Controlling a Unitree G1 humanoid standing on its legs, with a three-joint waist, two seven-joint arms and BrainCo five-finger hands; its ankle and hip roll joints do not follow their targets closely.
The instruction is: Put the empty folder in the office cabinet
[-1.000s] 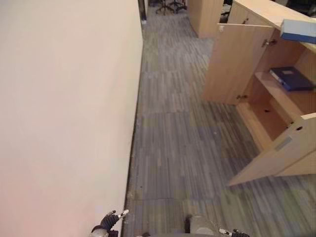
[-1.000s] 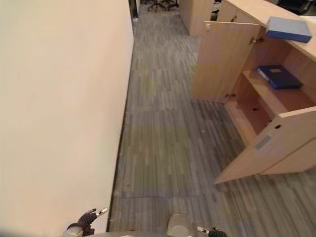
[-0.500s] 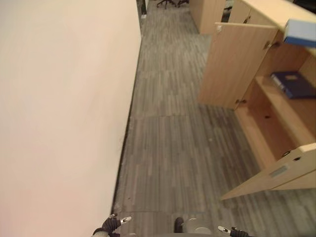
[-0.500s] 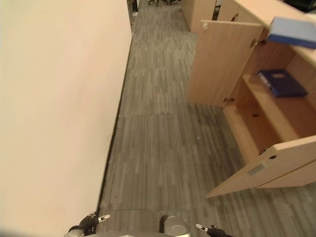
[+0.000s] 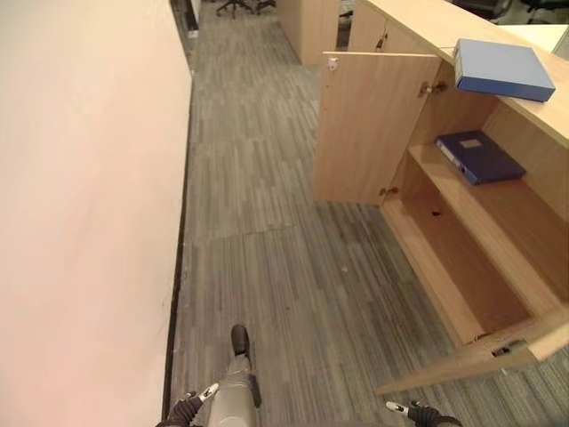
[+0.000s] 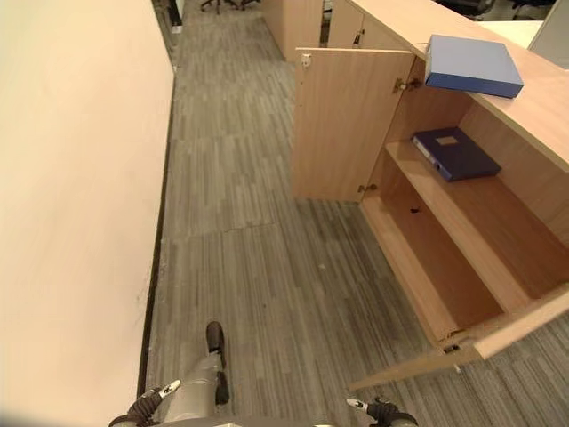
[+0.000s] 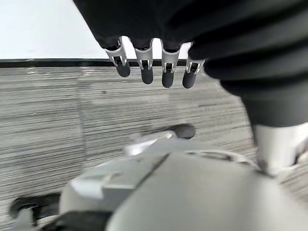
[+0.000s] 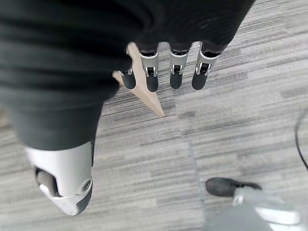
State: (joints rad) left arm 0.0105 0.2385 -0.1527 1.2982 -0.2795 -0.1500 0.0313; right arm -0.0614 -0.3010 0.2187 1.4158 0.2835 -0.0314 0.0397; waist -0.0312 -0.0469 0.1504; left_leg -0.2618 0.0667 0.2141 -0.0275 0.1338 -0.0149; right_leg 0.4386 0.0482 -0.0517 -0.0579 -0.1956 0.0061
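Left eye view | cabinet open: dark folder on shelf | robot hands relaxed, empty

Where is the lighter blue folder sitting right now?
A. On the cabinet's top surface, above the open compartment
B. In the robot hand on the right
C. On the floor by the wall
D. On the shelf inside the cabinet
A: the lighter blue folder lies on the cabinet top, while a darker blue folder lies on the shelf inside; both robot hands hang free near the floor.
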